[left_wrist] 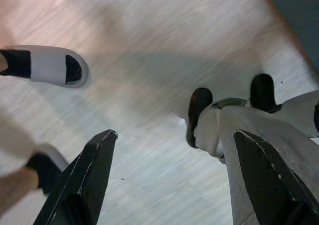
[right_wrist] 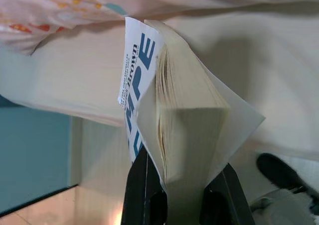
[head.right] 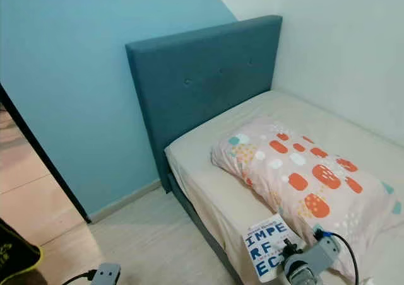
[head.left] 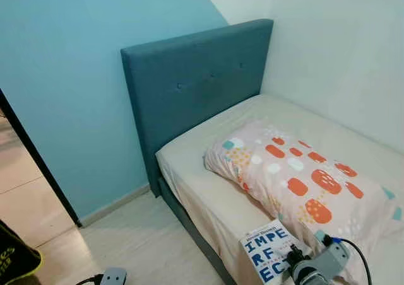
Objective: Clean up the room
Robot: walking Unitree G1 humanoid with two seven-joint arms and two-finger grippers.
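A thick paperback book [right_wrist: 184,130] with a white cover and bold blue lettering is clamped between the two black fingers of the right gripper [right_wrist: 182,195], its cream page edges and slightly splayed covers being seen end-on in the right wrist view. In the head views the book is held above the near edge of the bed [head.left: 208,190], just beside a soft pillow [head.left: 303,184] patterned with orange and teal patches. A padded, buttoned teal headboard [head.left: 196,83] is set against the wall. The left gripper [left_wrist: 174,180] hangs over pale wood-grain floor [left_wrist: 149,60], its fingers spread apart and grasping nothing. A white slipper [left_wrist: 50,65] is seen on the floor.
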